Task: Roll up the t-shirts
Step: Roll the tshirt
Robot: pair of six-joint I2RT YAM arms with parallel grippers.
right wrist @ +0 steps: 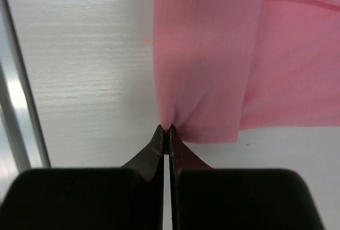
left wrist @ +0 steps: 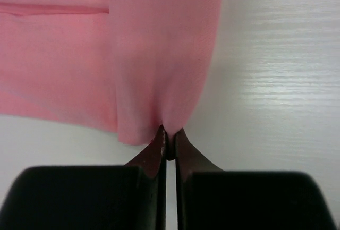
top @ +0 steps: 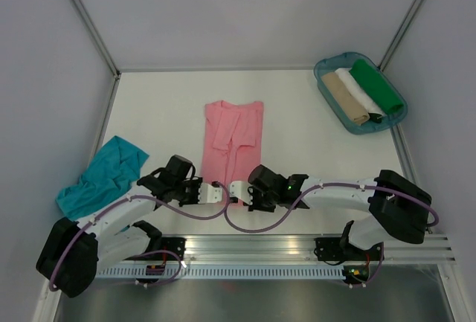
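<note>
A salmon-pink t-shirt (top: 232, 140) lies folded into a long strip in the middle of the white table, its near hem toward the arms. My left gripper (top: 221, 194) is shut on that hem; in the left wrist view the cloth (left wrist: 159, 54) bunches into a pucker right at the closed tips (left wrist: 169, 134). My right gripper (top: 236, 192) sits close beside it, also shut on the hem, and the pink cloth (right wrist: 212, 54) gathers at its tips (right wrist: 168, 130). A teal-blue t-shirt (top: 104, 177) lies crumpled at the left.
A blue-green plastic tray (top: 364, 130) at the back right holds three rolled cloths: beige (top: 343, 99), white (top: 358, 90) and green (top: 378, 88). Grey walls stand on three sides. A metal rail (top: 297, 251) carries the arm bases along the near edge.
</note>
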